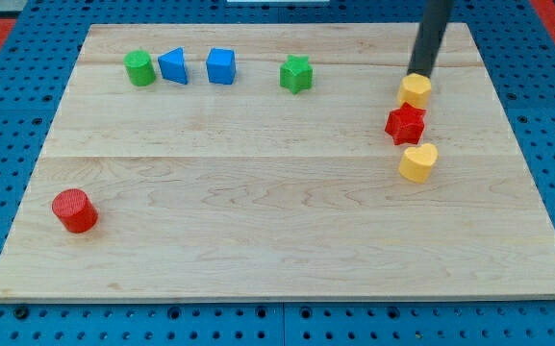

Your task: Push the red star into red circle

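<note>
I am at the approach step, nothing pushed yet: my tip [419,74] rests at the view's top right, touching or just beside the upper yellow block [415,91], and the red star [405,124] sits just below that block, with a yellow heart [418,161] right under it. I carry no fingers (only a bare rod, so nothing is held). Next, I judge, I must get round to the star's right side and shove it across the worktop [277,259] toward the red circle [74,210] at the lower left, well apart.
</note>
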You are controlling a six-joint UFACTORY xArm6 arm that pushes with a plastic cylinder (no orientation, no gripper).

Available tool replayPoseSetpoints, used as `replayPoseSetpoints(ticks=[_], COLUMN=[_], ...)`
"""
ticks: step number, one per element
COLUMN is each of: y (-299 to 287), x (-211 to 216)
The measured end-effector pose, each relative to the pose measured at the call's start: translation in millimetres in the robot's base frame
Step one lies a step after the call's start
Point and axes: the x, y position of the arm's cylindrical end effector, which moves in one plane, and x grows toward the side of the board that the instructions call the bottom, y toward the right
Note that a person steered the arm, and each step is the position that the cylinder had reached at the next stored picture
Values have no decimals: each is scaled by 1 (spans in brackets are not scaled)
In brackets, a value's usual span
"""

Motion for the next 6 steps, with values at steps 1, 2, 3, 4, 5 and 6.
replayPoseSetpoints(ticks=[1,2,3,4,5,6], y=[2,-27,-72,-100,-200,-301], x=[38,81,126,145,171,196])
